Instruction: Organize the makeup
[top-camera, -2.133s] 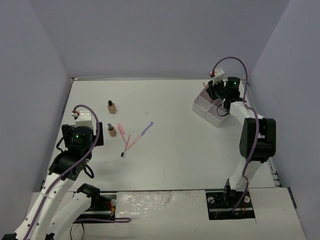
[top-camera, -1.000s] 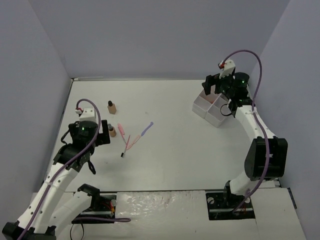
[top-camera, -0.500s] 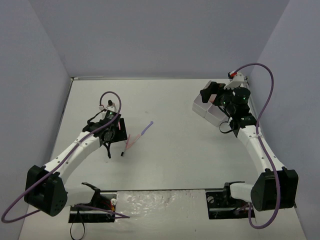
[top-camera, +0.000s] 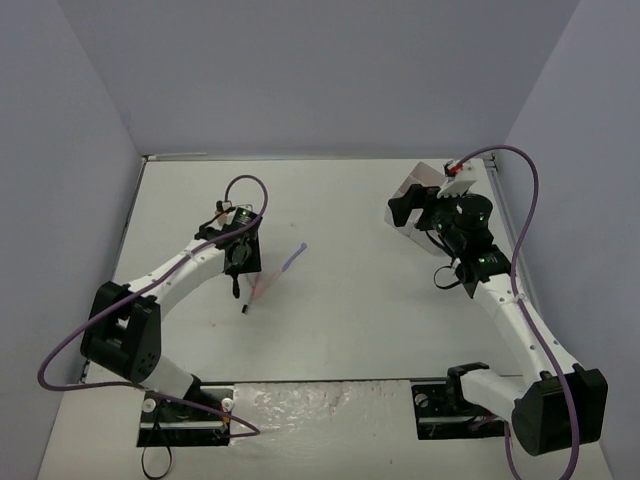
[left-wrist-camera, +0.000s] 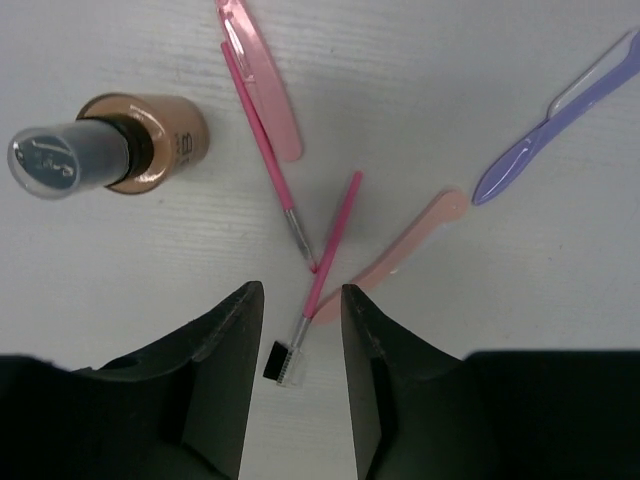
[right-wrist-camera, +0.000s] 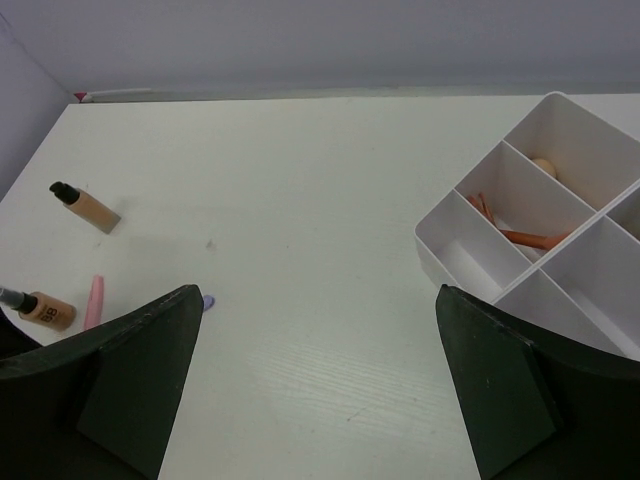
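Observation:
My left gripper (left-wrist-camera: 300, 300) hangs low over the table, its jaws narrowed but still apart. Between them lies the comb end of a thin pink brush (left-wrist-camera: 331, 236), untouched on either side. Beside it lie a second pink pencil (left-wrist-camera: 262, 145), a flat pink stick (left-wrist-camera: 268, 85), a peach stick (left-wrist-camera: 405, 247) and a purple stick (left-wrist-camera: 560, 118). A tan bottle (left-wrist-camera: 150, 145) with a dark cap lies to the left. My right gripper (right-wrist-camera: 315, 295) is wide open and empty, above bare table near the white tray (right-wrist-camera: 440, 255). A beige sponge (right-wrist-camera: 544, 167) and orange pencils (right-wrist-camera: 525, 238) lie in the tray.
A second tan bottle (right-wrist-camera: 85, 207) lies further back on the left of the table. In the top view the tray (top-camera: 428, 176) is partly hidden behind the right arm. Grey walls close in the table's left, back and right.

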